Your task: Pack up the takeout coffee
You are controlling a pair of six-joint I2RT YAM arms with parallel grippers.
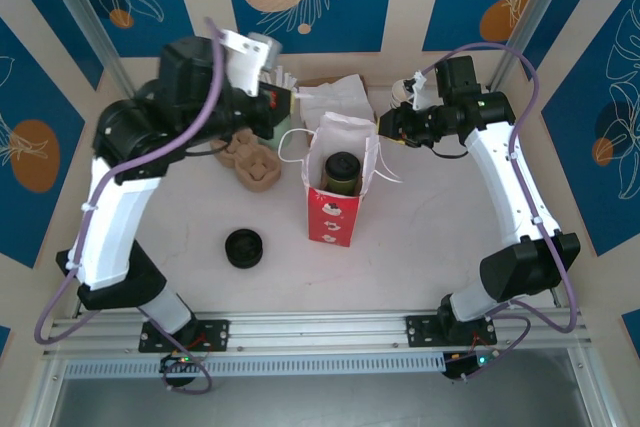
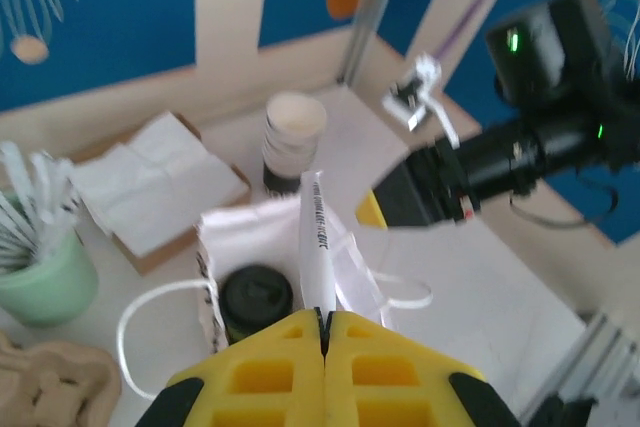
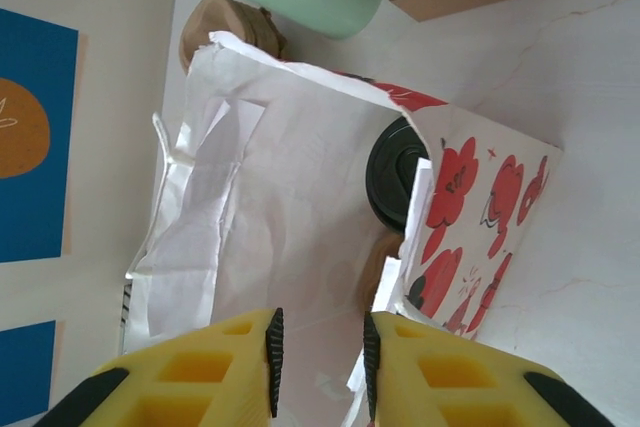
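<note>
Pinching the white stick packet [image 2: 312, 237] tight in my left gripper [image 2: 323, 322], jaws clamped on its near end, and it pokes straight out from my fingertips over the mouth of the bag [image 2: 240, 232]. Just beside that pinch, down inside the bag, sits the takeout coffee [image 2: 256, 297]: black lid up, upright, close against one wall. So the cup itself looks packed. The job now, as I read it, is getting this packet in beside it.

To do that cleanly I want the packet's free end aimed into the bag's open mouth, into the gap next to the lid rather than onto it. I should let go only once it is well past the rim, or it may tip out over the edge.

Over at the bag's right-hand rim, my right gripper [image 3: 320, 335] has its jaws a little apart with the white paper lining running into the gap. Whether I'm actually nipping that paper, I can't tell. From there the coffee shows deeper in the bag, beyond my fingertips. Past the bag, a stack of lidless cups [image 2: 293, 142] stands well apart.
</note>
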